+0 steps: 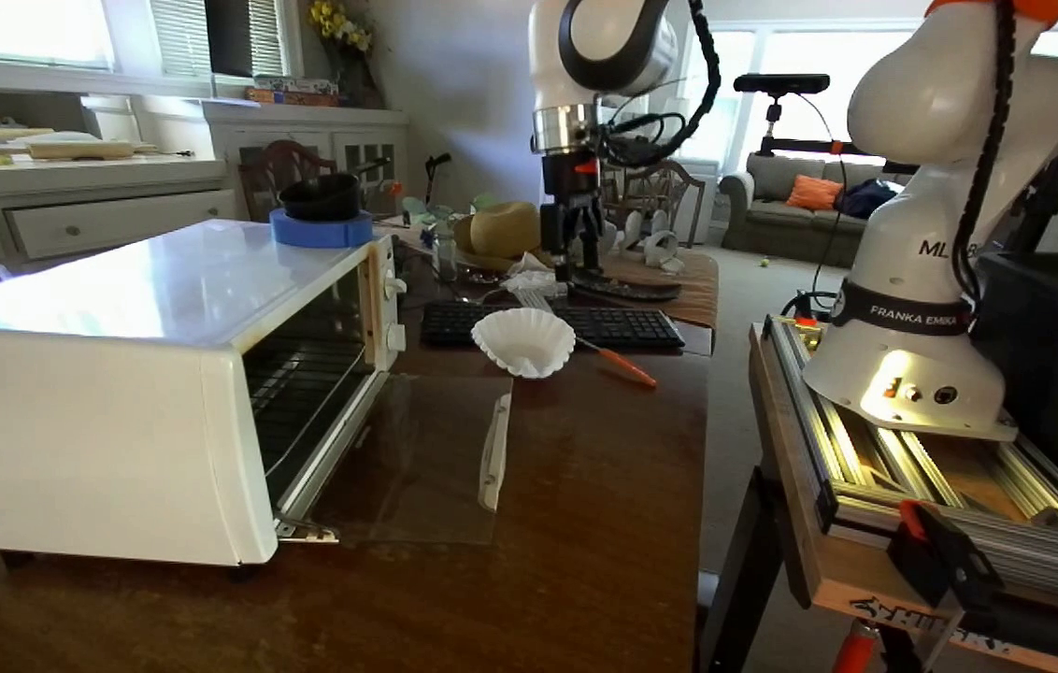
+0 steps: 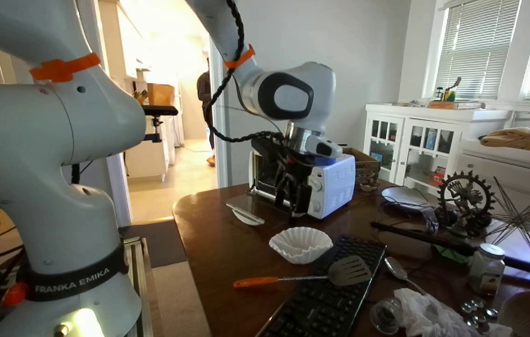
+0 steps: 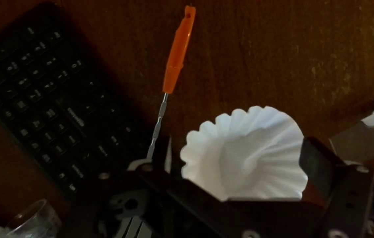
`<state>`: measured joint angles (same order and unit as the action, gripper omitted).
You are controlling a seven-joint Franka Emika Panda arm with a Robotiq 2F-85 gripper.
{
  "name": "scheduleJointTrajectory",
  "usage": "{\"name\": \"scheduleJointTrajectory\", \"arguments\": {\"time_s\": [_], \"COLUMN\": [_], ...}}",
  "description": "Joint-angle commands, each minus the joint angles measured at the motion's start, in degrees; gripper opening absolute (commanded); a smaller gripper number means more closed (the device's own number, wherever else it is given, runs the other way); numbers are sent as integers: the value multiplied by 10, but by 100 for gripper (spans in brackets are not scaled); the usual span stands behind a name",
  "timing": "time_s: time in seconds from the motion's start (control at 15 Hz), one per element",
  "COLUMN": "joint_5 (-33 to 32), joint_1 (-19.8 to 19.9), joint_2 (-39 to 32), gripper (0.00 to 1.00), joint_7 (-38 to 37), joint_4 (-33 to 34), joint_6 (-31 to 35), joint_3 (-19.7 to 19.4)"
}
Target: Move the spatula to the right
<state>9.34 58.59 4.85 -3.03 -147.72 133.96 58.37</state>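
Note:
The spatula has an orange handle and a slotted metal head. In an exterior view its handle (image 2: 256,282) rests on the table and its head lies over the keyboard. In an exterior view the orange handle (image 1: 627,367) shows, with part of the shaft hidden by a white paper filter. In the wrist view the handle (image 3: 177,54) points up the picture; most of the head is hidden by the gripper. My gripper (image 3: 244,160) is open and empty, above the filter, with the spatula's shaft beside one finger. It also shows in both exterior views (image 1: 576,266) (image 2: 293,201), raised over the table.
The white fluted filter (image 2: 300,245) stands close beside the spatula. The black keyboard (image 2: 321,304) lies under its head. A white toaster oven (image 1: 99,430) has its glass door (image 1: 426,467) folded down. A spoon (image 2: 397,270), clear cup (image 2: 385,316) and jar (image 2: 486,269) lie beyond the keyboard.

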Motion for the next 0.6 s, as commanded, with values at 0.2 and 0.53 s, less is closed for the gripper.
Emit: {"name": "scheduleJointTrajectory", "arguments": {"time_s": [0.2,0.53], "joint_5": [-35,-50], "joint_1": [-173,-236], "joint_2": [65,41], "gripper": [100,100], "joint_7": [20,5], "joint_4": [55,50], "joint_6": [-134,-129], "joint_3": [-203,-261]}}
